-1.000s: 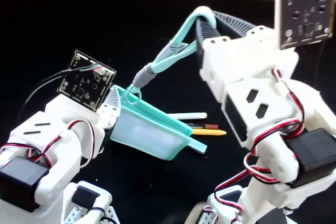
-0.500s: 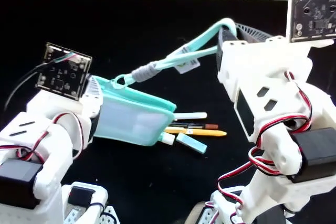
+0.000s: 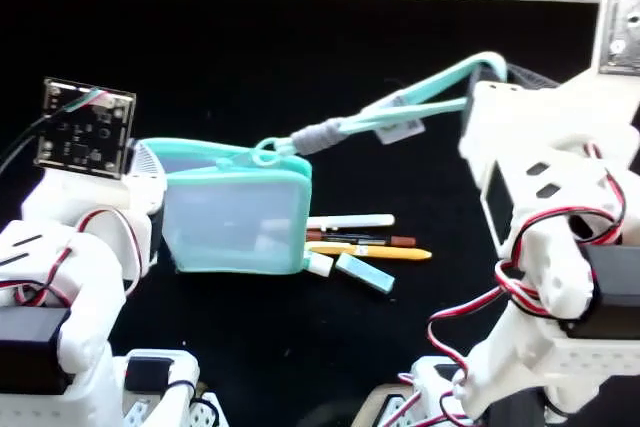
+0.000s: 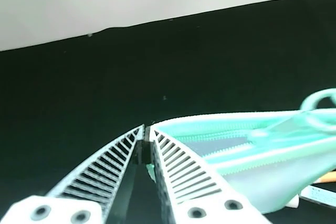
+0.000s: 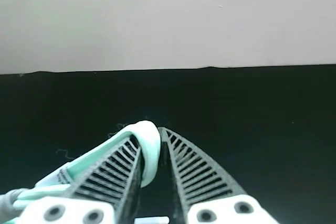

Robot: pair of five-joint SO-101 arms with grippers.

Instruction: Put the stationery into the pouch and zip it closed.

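Pinching pouch (image 3: 235,222) end in left gripper (image 4: 146,128), closed tight on fabric. Clamping strap (image 5: 149,149) loop in right gripper (image 5: 152,132). Left wrist: zip (image 4: 226,145) parted. High view: pens (image 3: 365,239) outside, on black surface (image 3: 300,67) beside pouch.

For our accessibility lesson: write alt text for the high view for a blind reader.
The left gripper clamps one end of a teal pouch while the right gripper holds its strap taut. Pens lie beside the pouch on the black table.
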